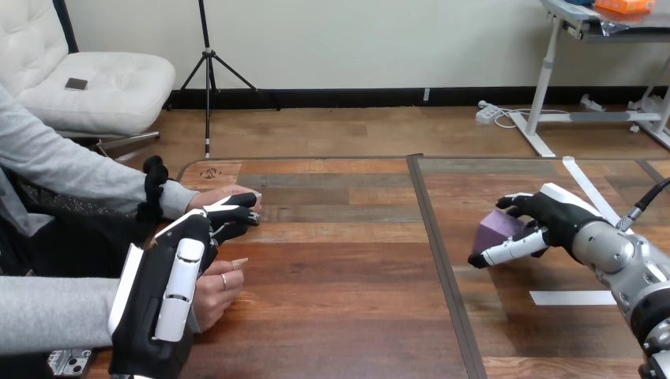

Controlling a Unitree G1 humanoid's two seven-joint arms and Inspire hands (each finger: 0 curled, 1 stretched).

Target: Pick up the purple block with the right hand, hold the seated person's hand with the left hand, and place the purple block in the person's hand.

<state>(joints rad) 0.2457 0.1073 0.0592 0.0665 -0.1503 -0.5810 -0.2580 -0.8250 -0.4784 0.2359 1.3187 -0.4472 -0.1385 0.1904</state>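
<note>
Contact is confirmed on my right side: the right hand (pixel 553 217) is closed on the purple block (pixel 499 229), its dark fingers (pixel 521 207) curled over the block's top and its thumb stretched along the near face. I record the block on the right half of the table (pixel 348 316), past the dark strip (pixel 442 260) that divides the surface, and near two pieces of white tape (pixel 573 298). Whether its underside rests on the wood or is just clear of it I cannot tell. On the left half, the left hand (pixel 170 292) shows me its back, standing between the person's two hands. Its forward end lies against the person's far hand (pixel 221 197), which rests palm down by the table's edge. The person's near hand (pixel 215 290), loosely curled, sits just beside it on the other side. I cannot tell whether the left hand is open or closed, nor whether it grips either one. Block and person's hands are well apart.
</note>
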